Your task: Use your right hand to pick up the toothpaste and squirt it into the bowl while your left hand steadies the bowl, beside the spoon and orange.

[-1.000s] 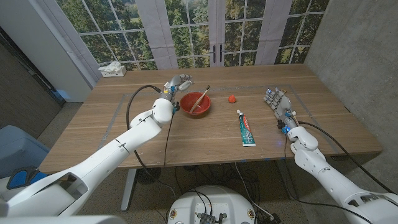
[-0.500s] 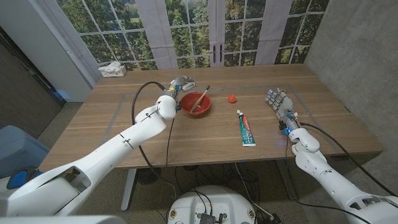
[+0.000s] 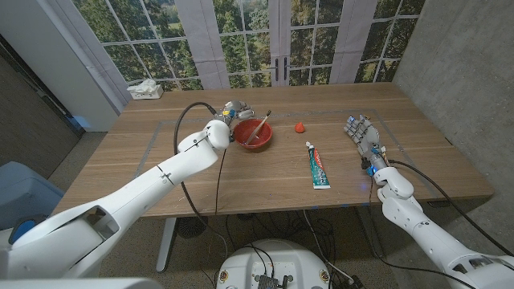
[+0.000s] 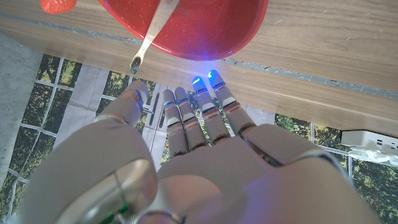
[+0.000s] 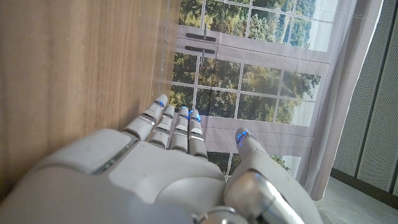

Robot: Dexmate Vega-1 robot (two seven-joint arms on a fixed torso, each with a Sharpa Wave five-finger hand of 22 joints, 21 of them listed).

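Tissues were seen near the far left corner of the bench. Further along, the left hand had been brought up to the left side of the red bowl, which stood at the middle of the bench toward the far edge. In the left wrist view its fingers were stretched out straight and apart, their tips just short of the bowl's wall, so nothing was held; whether any finger touched the bowl could not be made out. A toothbrush was leant in the bowl, its handle over the rim. The small strawberry lay just right of the bowl, and the toothpaste lay flat nearer the front edge, cap pointing away, untouched. Well to the right of it, near the right edge, the right hand was held released, fingers extended and nothing in it.

The step in hand was judged to be the steadying of the bowl, not yet secured. Next, the left fingers would need to be closed on the bowl's rim or wall, and the right hand carried leftward and lowered over the tube for a grasp across its body.

Contact of the left hand with the bowl was hidden behind the arm in the head view, and the tube's lettering was too small to read.
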